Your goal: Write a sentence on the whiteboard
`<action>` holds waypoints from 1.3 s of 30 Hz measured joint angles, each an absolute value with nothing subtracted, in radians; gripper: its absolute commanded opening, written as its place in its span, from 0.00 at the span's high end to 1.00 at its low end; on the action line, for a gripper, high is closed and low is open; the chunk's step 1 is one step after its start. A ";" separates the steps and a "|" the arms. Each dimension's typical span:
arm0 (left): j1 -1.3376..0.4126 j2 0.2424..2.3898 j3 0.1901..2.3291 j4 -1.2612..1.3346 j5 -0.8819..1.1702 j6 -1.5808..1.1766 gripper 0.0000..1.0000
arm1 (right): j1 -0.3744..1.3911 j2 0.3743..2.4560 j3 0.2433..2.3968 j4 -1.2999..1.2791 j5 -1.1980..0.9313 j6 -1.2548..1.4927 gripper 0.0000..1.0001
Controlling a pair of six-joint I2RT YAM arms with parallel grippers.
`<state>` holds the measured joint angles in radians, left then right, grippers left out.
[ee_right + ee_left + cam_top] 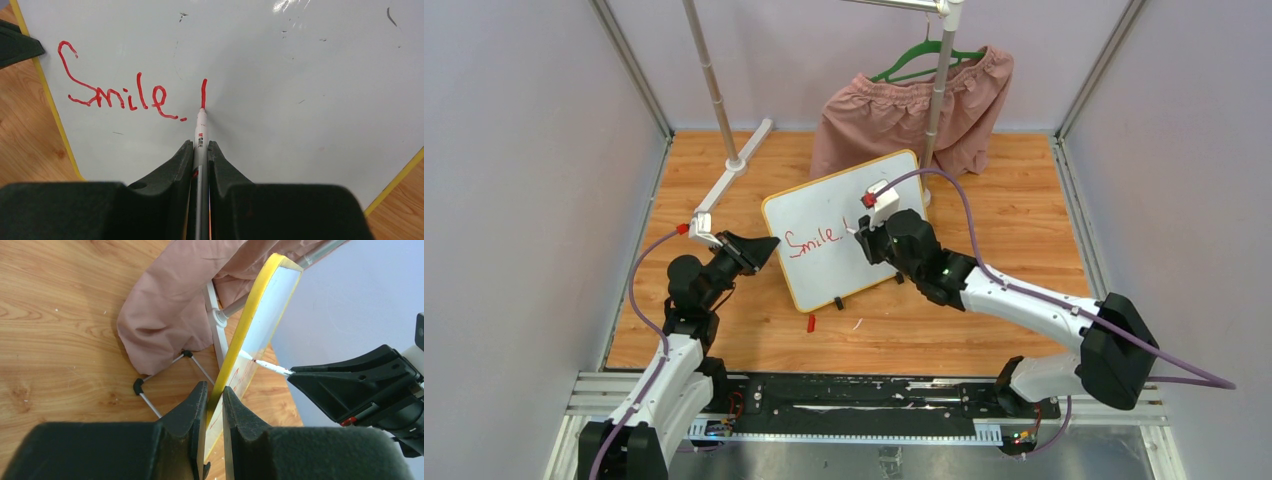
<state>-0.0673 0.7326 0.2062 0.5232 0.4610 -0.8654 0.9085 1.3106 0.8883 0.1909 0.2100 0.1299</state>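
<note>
The whiteboard [879,195], white with a yellow rim, stands tilted on the wooden floor. Red cursive on it [812,240] reads "Smile," followed by one upright stroke [203,92]; the same sentence start [120,95] fills the right wrist view. My left gripper [769,248] is shut on the board's left edge, the yellow rim [240,335] pinched between its fingers [192,405]. My right gripper [864,232] is shut on a white marker [200,135], whose red tip touches the board at the bottom of the stroke. The marker [270,366] also shows against the board in the left wrist view.
A pink garment [914,110] hangs on a green hanger [924,55] from a metal rack [714,90] behind the board. A red marker cap [811,322] lies on the floor in front of the board. Grey walls enclose the workspace on both sides.
</note>
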 measured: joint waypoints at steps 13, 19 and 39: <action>-0.067 0.731 0.206 0.523 0.463 -0.865 1.00 | 0.900 1.314 0.908 0.178 0.232 0.112 1.00; -0.067 0.731 0.206 0.523 0.463 -0.865 1.00 | 0.895 1.313 0.908 0.171 0.236 0.112 1.00; -0.067 0.731 0.206 0.523 0.462 -0.865 1.00 | 0.897 1.305 0.883 0.169 0.228 0.139 1.00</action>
<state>-0.0673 0.7307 0.2062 0.5228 0.4618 -0.8650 0.8967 1.3048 0.8833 0.1688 0.2276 0.1390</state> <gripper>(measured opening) 0.194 0.182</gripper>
